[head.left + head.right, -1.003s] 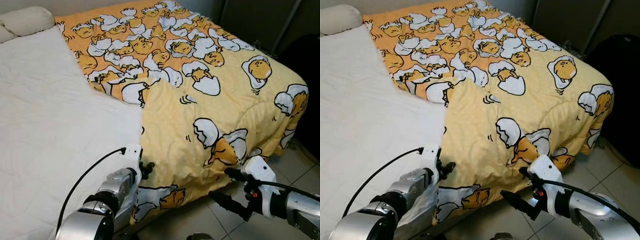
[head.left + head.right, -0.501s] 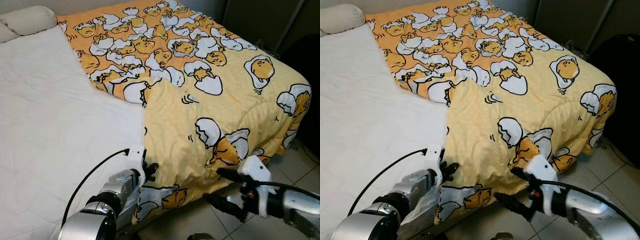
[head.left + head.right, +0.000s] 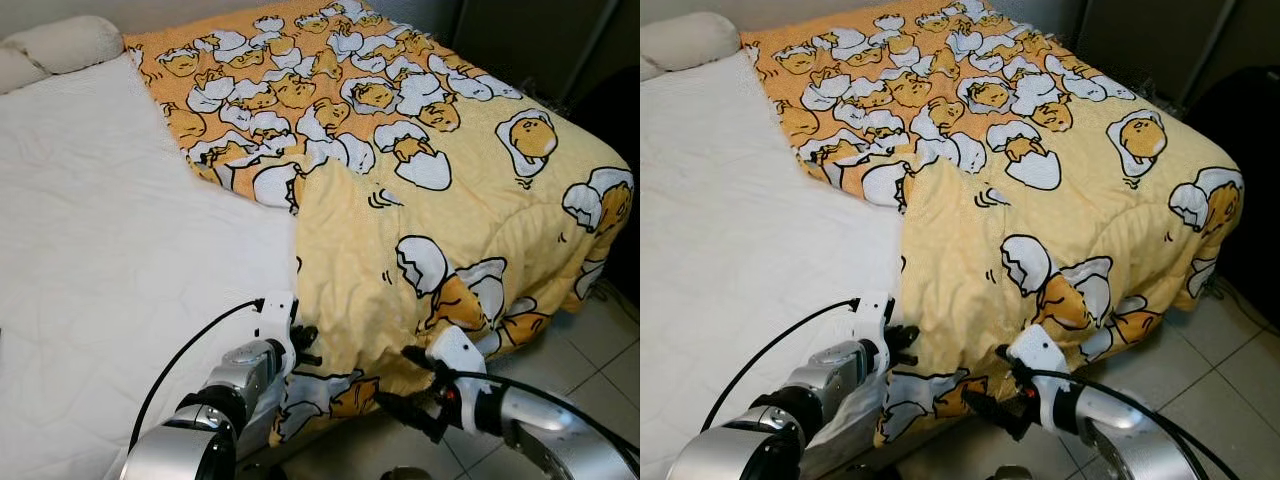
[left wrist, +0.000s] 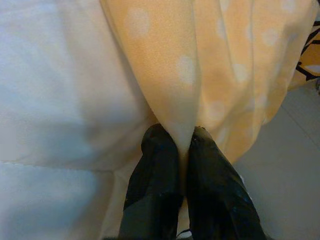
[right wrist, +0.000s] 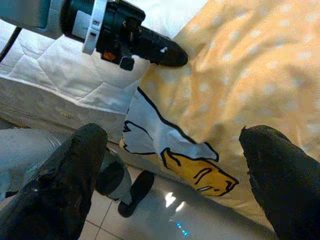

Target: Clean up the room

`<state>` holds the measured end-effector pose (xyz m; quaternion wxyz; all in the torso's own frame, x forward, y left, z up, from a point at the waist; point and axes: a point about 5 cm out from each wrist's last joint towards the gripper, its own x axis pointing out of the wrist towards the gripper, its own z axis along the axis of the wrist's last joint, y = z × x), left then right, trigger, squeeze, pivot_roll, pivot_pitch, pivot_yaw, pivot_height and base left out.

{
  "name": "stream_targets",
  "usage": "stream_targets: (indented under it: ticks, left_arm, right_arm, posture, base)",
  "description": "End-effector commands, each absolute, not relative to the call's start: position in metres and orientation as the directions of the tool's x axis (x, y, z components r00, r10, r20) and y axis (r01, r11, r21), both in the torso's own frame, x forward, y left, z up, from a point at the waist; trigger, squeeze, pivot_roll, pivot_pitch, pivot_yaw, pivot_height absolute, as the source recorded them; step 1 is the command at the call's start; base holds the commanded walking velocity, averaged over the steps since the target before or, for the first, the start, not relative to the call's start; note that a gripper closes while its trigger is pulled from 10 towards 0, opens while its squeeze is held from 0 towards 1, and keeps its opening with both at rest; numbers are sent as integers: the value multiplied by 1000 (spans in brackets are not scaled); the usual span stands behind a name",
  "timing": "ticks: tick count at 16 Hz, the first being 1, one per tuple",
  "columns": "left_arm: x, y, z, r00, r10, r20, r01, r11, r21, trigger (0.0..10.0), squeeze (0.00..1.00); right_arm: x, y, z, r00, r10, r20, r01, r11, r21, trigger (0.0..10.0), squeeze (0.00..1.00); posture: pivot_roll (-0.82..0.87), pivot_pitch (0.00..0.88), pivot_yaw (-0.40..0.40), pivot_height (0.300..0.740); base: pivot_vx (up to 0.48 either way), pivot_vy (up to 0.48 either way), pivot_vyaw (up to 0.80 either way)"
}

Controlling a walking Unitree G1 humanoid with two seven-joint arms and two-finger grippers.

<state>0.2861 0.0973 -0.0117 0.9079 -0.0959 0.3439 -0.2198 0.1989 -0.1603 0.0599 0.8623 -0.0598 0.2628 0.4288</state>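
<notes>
On the left side of the bed, a white quilted mattress [image 3: 110, 260] lies bare, with a pale pillow [image 3: 60, 45] at its far corner. At the near edge of the mattress the left gripper [image 3: 303, 343] reaches forward on its silver arm, a black cable looping back from the wrist; the left wrist view shows its two black fingers [image 4: 159, 165] pressed together on a fold of the yellow blanket [image 3: 430, 180], pinching the dotted cloth where it meets the white mattress. That blanket, printed with egg-yolk cartoon figures, covers the right half of the bed, with one flap folded over itself, and hangs over the foot toward the tiled floor [image 3: 610, 350]. Just right of the left gripper, low beside the hanging edge, the right gripper [image 3: 398, 385] sits with its fingers spread wide apart, the blanket's hem between them but not touched.
</notes>
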Motion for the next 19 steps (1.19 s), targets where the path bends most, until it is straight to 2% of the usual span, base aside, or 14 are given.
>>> stream_targets:
  ticks: [1,5,7,8,10,13,14,15,16,17,18,19]
  left_arm:
    - [287,97,-11,667,-476,-573,353,879,-320,0,0]
    - [287,99,-9,666,-504,-551,392,864,-316,0,0]
    - [276,101,-12,624,-565,-540,521,816,-252,0,0]
    - [275,101,-13,616,-573,-540,537,808,-245,0,0]
    - [244,106,-19,521,-644,-560,666,717,-205,0,0]
    - [205,111,-13,380,-733,-564,768,590,-249,0,0]
    - [189,106,-2,274,-807,-523,844,462,-272,0,0]
    - [185,103,1,233,-823,-517,866,418,-274,0,0]
    - [193,100,3,283,-797,-534,860,457,-226,10000,0]
    - [200,97,5,311,-789,-530,834,494,-245,10000,90]
    - [205,97,6,319,-780,-538,834,501,-232,10000,1000]
    - [210,97,8,336,-766,-548,836,511,-201,10000,1000]
  right_arm:
    - [200,-158,57,473,722,-505,-793,598,113,10000,0]
    - [206,-157,55,474,735,-484,-801,588,109,10000,0]
    - [207,-161,58,494,732,-470,-799,595,86,10000,0]
    - [207,-162,59,496,731,-468,-799,596,84,10000,0]
    - [207,-174,70,555,712,-430,-764,641,76,10000,0]
    - [207,-182,74,566,705,-427,-757,650,69,10000,0]
    - [205,-182,73,554,709,-436,-766,640,66,10000,0]
    - [205,-182,72,545,712,-443,-772,632,65,10000,0]
    - [205,-180,70,534,716,-450,-781,621,62,10000,0]
    - [205,-178,70,526,719,-454,-788,613,60,10000,0]
    - [205,-176,70,520,723,-454,-792,607,59,10000,0]
    - [205,-175,70,516,727,-453,-795,603,60,10000,0]
  posture:
    - [-266,62,84,740]
    - [-231,46,81,740]
    - [-229,49,89,740]
    - [-229,49,89,740]
    - [-212,56,83,740]
    - [-200,58,76,740]
    - [-196,56,70,740]
    - [-192,53,67,740]
    - [-191,51,66,740]
    - [-197,46,64,740]
    - [-198,45,64,740]
    - [-197,42,65,740]
  base:
    - [0,0,0]
    - [0,0,0]
    - [0,0,0]
    - [0,0,0]
    - [0,0,0]
    - [0,0,0]
    - [0,0,0]
    - [0,0,0]
    - [0,0,0]
    - [0,0,0]
    - [0,0,0]
    - [0,0,0]
